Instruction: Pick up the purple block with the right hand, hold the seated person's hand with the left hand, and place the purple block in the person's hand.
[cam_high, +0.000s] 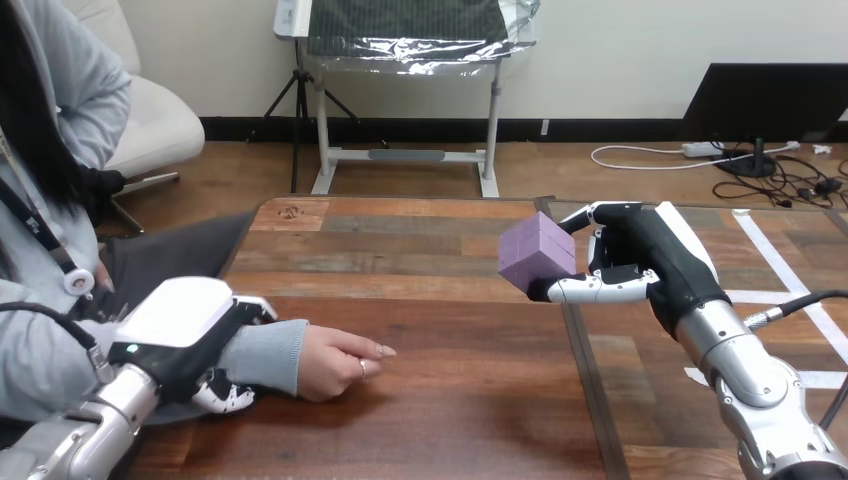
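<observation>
Both hands were occupied as I watched: the right hand (650, 262) gripped the purple block (537, 262) above the table (450, 420), well right of the person's hand (335, 362) (palm down, near left), whose wrist (283, 355) the left hand (190, 335) was closing around.

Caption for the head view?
Handover setup: right hand holds the purple block above the table; left hand is closing around the person's wrist, the person's hand resting on the wood.
</observation>
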